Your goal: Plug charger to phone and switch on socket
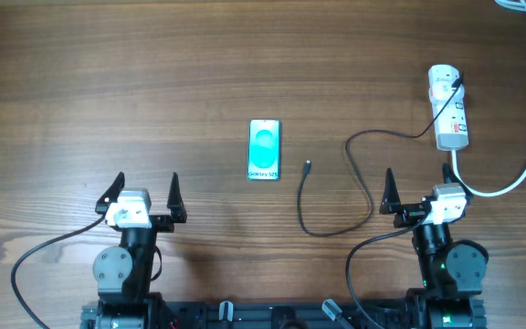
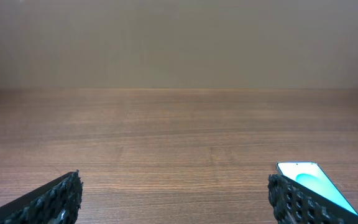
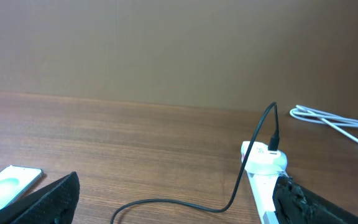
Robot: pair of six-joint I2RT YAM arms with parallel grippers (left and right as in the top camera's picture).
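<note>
Wood table (image 1: pixel 108 91), phone (image 1: pixel 264 150) ctr, charger (image 1: pixel 308 167) beside, socket (image 1: pixel 449 108) rt

What I can't make out from here

The phone (image 2: pixel 309 177) sits half lost behind a finger of my left gripper (image 2: pixel 173 183) and the bottom edge; from overhead its small text is too tiny to read; the socket (image 3: pixel 261 163) disappears at its near end behind a right gripper (image 3: pixel 176 183) finger; its markings are unreadable; the charger (image 3: pixel 273 138) runs off the bottom edge; the white cord (image 3: pixel 331 119) is cut off at the right.
</note>
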